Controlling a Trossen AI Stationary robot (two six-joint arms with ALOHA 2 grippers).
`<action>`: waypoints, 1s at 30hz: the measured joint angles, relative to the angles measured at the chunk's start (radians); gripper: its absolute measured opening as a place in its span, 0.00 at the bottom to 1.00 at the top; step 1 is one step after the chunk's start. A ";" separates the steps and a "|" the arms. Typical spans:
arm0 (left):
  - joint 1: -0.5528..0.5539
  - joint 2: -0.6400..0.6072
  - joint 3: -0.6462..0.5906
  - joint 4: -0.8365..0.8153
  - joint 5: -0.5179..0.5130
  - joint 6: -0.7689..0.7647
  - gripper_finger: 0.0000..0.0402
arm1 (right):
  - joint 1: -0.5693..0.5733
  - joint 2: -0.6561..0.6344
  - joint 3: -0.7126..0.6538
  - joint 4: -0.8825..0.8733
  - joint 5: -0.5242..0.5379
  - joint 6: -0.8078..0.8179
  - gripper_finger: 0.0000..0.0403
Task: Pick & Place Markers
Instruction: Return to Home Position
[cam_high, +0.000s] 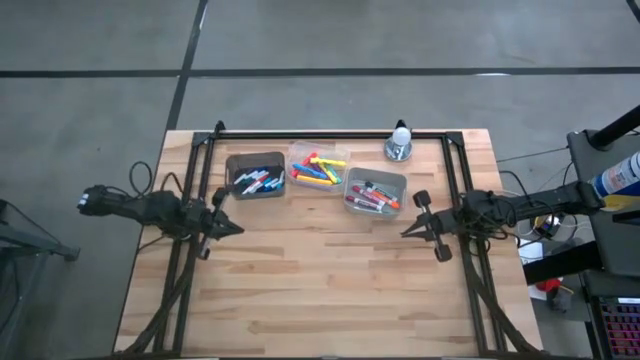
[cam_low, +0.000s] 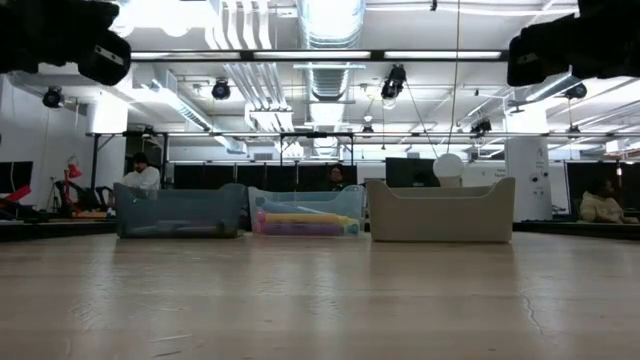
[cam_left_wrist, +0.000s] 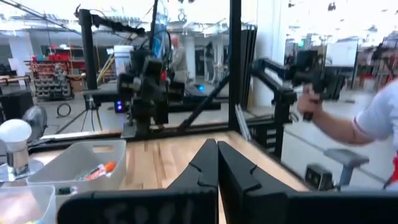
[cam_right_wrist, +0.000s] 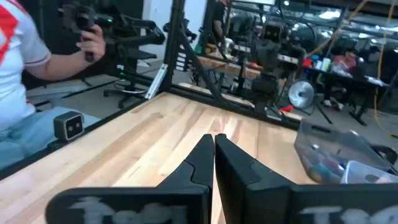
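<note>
Three small rectangular plastic bins stand in a row along the far part of the light wooden plank surface (cam_high: 320, 290), and every pen in view lies inside one of them. The dark bin (cam_high: 255, 155) on the left arm's side holds blue-capped white markers (cam_high: 258, 181). The clear bin (cam_high: 310, 147) in the middle holds yellow, red, blue and green markers (cam_high: 320, 172); the low view shows these lying flat on its bottom (cam_low: 300, 222). The grey bin (cam_high: 385, 172) nearest the right arm holds red-capped white markers (cam_high: 372, 200), with a few darker caps among them. The bins sit close together, but whether their walls touch I cannot tell. Just beyond the grey bin stands a small white-topped round metal object (cam_high: 400, 146).

The left end effector (cam_high: 238, 229) hangs over the left part of the surface, on the near side of the dark bin and apart from it. Its two dark fingers (cam_left_wrist: 205, 168) are pressed together, clenched on nothing. The right end effector (cam_high: 405, 233) mirrors it over the right part, near the grey bin but clear of it. Its fingers (cam_right_wrist: 202, 158) are likewise closed tip to tip and empty. In the low view both arms show only as dark shapes in the upper corners, well above the wood.

Beyond the table's edge, a person in a white short sleeve (cam_left_wrist: 373, 121) grips a dark handle.
</note>
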 joint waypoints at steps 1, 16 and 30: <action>0.000 -0.017 -0.003 -0.020 0.000 0.011 0.00 | 0.000 -0.005 0.001 -0.002 -0.010 -0.008 0.02; 0.000 -0.144 0.059 -0.197 -0.016 0.005 0.00 | -0.008 -0.087 0.010 -0.014 -0.026 -0.071 0.02; -0.001 -0.145 -0.003 -0.165 0.017 -0.089 0.00 | -0.010 -0.354 -0.059 -0.124 -0.044 -0.055 0.02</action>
